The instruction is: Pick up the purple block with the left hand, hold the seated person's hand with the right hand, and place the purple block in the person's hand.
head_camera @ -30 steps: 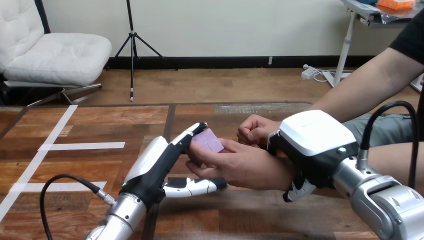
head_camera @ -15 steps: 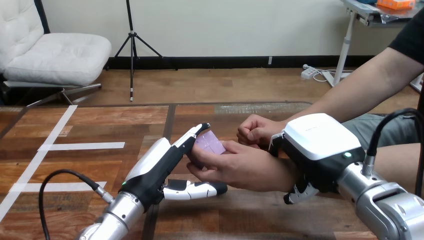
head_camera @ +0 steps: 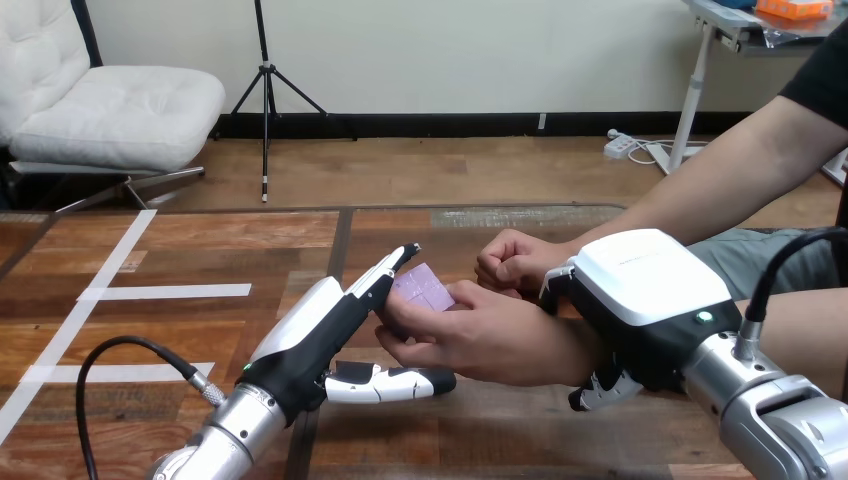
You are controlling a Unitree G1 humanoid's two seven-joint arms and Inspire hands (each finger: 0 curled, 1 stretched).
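Nearest, the right hand [head_camera: 650,300] clasps the person's wrist [head_camera: 572,350], its fingers [head_camera: 598,388] curled beneath it. The left hand [head_camera: 310,335] is open, with straight fingers reaching forward and the thumb stretched under the person's hand [head_camera: 480,335]. Just right of those fingertips, the purple block [head_camera: 425,288] sits in the person's curled fingers. Its broad face is tilted upward and its long axis is partly covered, so it cannot be told. Beyond, the person's other hand [head_camera: 510,260] is a fist over the table [head_camera: 200,250].

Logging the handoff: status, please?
Left hand open, touching block. Block in person's hand. Right hand curled round wrist. Person's fist behind, clear.
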